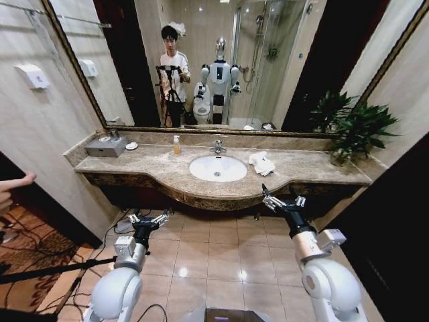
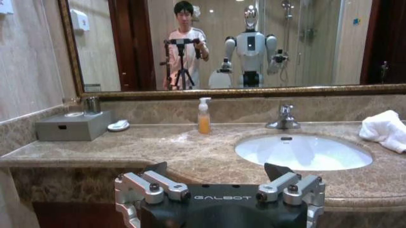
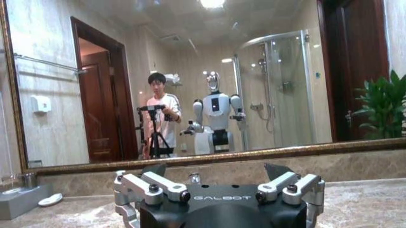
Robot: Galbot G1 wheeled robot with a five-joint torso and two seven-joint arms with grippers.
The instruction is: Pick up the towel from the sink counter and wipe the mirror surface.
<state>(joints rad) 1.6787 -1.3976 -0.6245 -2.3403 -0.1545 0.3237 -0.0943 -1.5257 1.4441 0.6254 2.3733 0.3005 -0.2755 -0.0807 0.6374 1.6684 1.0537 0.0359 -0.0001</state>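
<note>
The white towel lies bunched on the sink counter, just right of the oval basin; it also lies at the counter's far side in the left wrist view. The mirror surface spans the wall above the counter and reflects the robot. My left gripper hangs open higher than the counter's front edge, left of the basin, and its open tips face the counter. My right gripper is open, raised at the counter's front edge in front of the towel, and faces the mirror.
An orange soap bottle, a grey box and a small white dish stand at the counter's back left. The chrome faucet rises behind the basin. A potted plant fills the right end. Cables lie on the floor at left.
</note>
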